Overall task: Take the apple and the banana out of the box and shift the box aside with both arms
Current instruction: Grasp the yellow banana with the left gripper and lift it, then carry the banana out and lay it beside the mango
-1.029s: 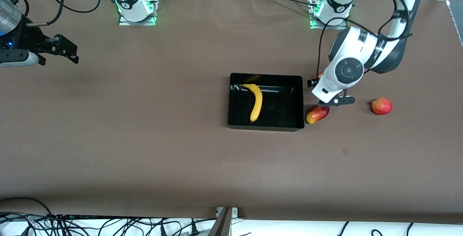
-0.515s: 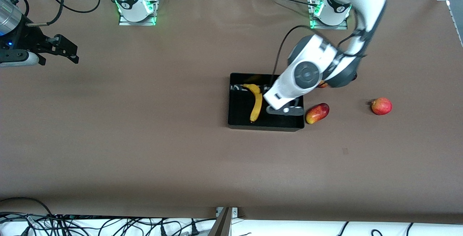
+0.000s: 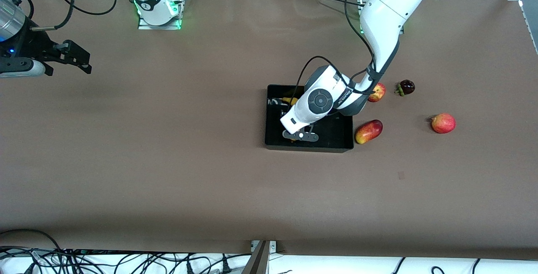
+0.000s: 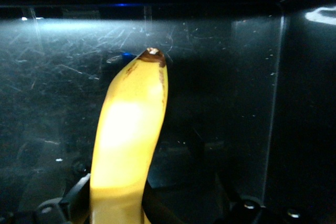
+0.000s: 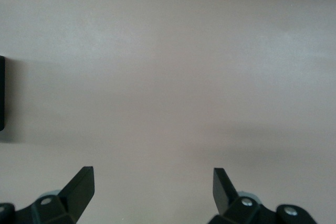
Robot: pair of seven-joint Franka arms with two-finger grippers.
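Observation:
The black box point(image 3: 272, 116) sits mid-table with the yellow banana point(image 3: 290, 99) lying in it, mostly hidden under my left arm. My left gripper point(image 3: 299, 135) is down inside the box, open, with the banana point(image 4: 131, 129) between its fingers and close against one finger point(image 4: 77, 195). A small red apple with yellowish patches point(image 3: 378, 92) lies beside the box toward the left arm's end, partly covered by the arm. My right gripper point(image 3: 82, 60) is open and empty and waits over bare table at the right arm's end; it also shows in the right wrist view point(image 5: 152, 174).
An elongated red and yellow fruit point(image 3: 368, 131) lies against the box's corner. Another red apple point(image 3: 443, 123) and a dark purple fruit point(image 3: 406, 87) lie farther toward the left arm's end. Brown table point(image 3: 168, 173) spreads nearer the front camera.
My left arm has swung from over the elongated red and yellow fruit beside the box into the box, over the banana. That uncovered the apple and the dark fruit. The right arm stayed still.

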